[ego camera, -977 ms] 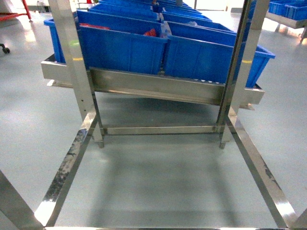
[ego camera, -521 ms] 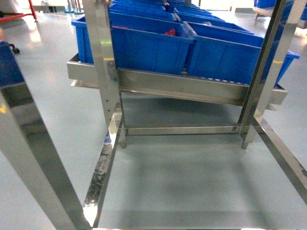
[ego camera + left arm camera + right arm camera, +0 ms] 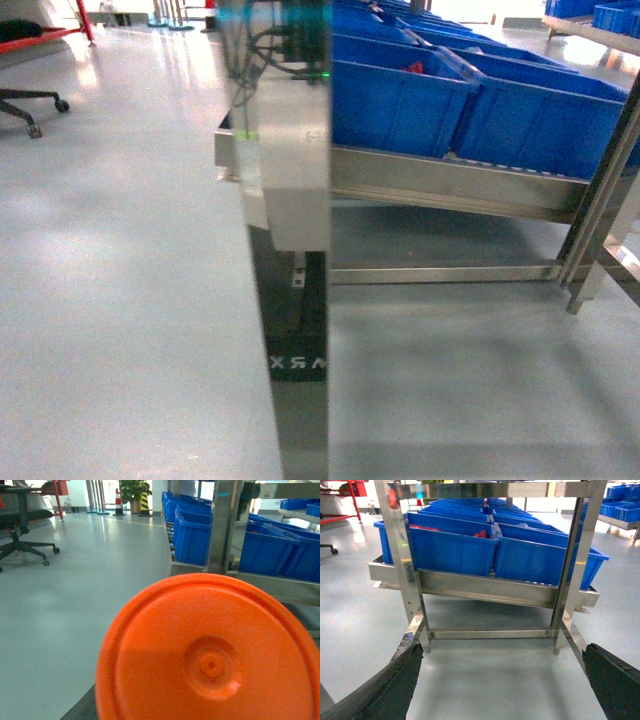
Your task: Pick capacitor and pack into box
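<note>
Capacitor and pale pink plastic box: the left pincer holds the capacitor, but I cannot place the box, since none of my three views shows it, so I cannot say how it lies relative to either pincer. The right pincer is spread wide, and its two dark, rough-edged fingers frame the bottom corners of the right wrist view with nothing between them but floor. The left pincer itself is mostly out of sight. Its wrist view is filled low down by the capacitor, a smooth orange plastic round disc with a raised rim ring and a small moulded dimple at its centre. Ahead of the right wrist stands a brushed stainless steel rack of square uprights and a sloping shelf. The shelf carries rows of large blue plastic rectangular bins set side by side and touching, and something red shows over the rim of one. In the head view a shiny steel upright post stands very close and splits the picture, with mirrored white letters on its lower face. The glossy pale grey floor reflects the lights. A black wheeled office chair stands far off to the left.
</note>
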